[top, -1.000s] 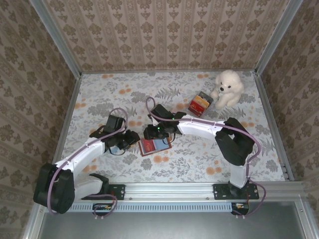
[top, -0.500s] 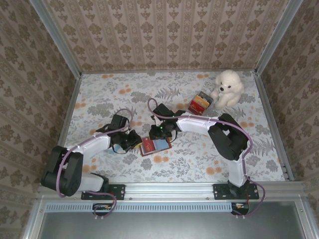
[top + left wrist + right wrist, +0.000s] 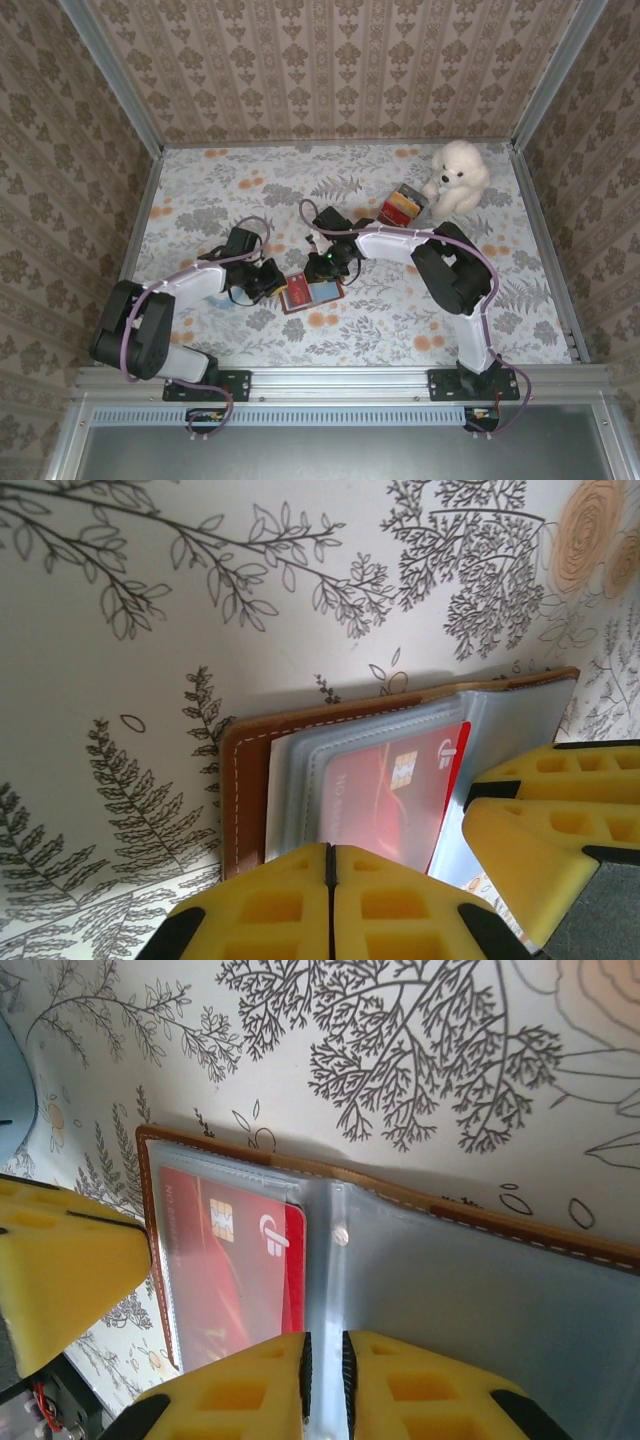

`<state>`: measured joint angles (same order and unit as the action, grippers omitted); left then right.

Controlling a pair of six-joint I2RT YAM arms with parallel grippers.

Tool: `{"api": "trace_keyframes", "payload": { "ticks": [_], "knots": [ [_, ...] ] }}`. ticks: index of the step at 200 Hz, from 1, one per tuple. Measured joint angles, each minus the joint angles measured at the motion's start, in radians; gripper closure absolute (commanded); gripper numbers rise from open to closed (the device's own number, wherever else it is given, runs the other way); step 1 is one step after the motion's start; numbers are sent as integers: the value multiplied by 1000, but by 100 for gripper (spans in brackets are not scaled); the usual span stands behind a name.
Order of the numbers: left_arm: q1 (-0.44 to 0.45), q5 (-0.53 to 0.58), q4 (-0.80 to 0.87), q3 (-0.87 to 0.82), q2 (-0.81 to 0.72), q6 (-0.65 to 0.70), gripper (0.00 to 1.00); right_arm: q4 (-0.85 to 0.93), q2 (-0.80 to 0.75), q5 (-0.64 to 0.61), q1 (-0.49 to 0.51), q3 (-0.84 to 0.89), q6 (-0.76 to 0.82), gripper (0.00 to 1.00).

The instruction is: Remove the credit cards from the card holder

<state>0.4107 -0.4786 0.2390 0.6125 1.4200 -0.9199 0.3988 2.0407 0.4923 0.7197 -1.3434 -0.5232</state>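
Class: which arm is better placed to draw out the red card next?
Probably left: the left gripper is shut at the edge of the red card; the right gripper is still part open over the card holder at its sleeve fold.

The holder (image 3: 312, 292) lies open near the middle of the table (image 3: 200, 200), with a card (image 3: 385, 795) in its sleeve. The left gripper (image 3: 329, 865) is at its left edge and the right gripper (image 3: 324, 1350) at its far edge. Behind and to the right stands a box (image 3: 400, 208), with a plush dog (image 3: 457, 178) just right of it.
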Motion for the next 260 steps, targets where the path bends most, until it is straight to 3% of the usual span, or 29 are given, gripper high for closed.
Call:
{"api": "trace_keyframes", "payload": {
  "ticks": [260],
  "knots": [
    [8, 8, -26, -4, 27, 0, 96, 1, 64, 127, -18, -36, 23, 81]
  ]
}}
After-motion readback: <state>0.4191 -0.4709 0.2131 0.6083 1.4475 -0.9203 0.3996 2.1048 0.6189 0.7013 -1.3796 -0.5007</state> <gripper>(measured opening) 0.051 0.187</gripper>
